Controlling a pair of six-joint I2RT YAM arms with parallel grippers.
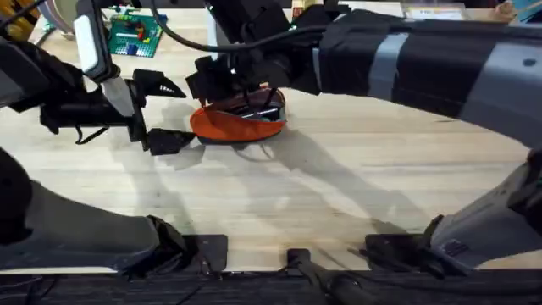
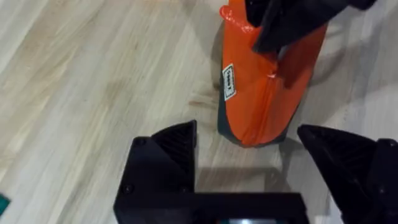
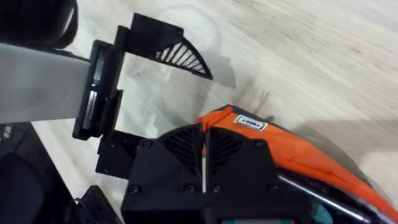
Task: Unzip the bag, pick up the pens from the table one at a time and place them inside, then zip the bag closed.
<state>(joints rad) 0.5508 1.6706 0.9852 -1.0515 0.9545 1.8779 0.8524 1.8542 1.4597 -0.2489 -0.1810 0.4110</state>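
A pale wooden table (image 1: 339, 186) spans the overhead view. The right arm stretches across the top of the frame from the right, large and dark, its gripper (image 3: 204, 155) at the left end of the bag (image 1: 237, 123), fingers together at the zipper line. The left arm reaches in from the left edge; its gripper (image 1: 165, 114) hovers just left of the bag, fingers spread wide and holding nothing. The orange bag lies left of centre in the upper half, its long axis running roughly left to right. A silver pen (image 3: 323, 198) shows inside its opening. A green board (image 1: 135, 34) lies at the upper left.
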